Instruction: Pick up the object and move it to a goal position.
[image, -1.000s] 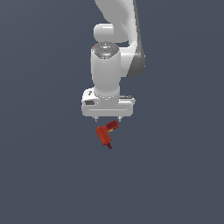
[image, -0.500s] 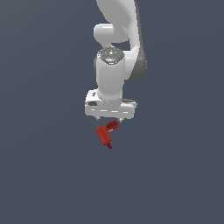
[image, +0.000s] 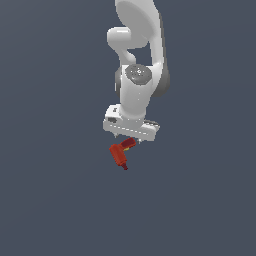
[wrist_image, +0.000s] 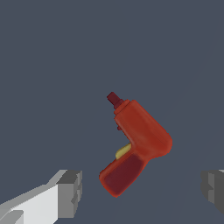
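The small red L-shaped toy drill (wrist_image: 136, 142), with a dark tip and a yellow mark at the crook of its handle, lies on the plain grey tabletop (image: 55, 200) just below the centre of the exterior view. In the wrist view it sits a little right of centre, handle pointing down towards the jaws and tip towards the upper middle of the frame.

Above it we see the white arm's gripper (image: 131, 138), its jaws spread wide: one grey pad (wrist_image: 70, 193) shows at lower left of the wrist view, the other at the lower right edge, and the drill's handle falls between them, touching neither.

We judge we are in the approach before the grasp; nothing is lifted. Next we need a further turn of the gripper to line up with the drill before the pads bracket the handle or body, then a close. No goal marker is visible.
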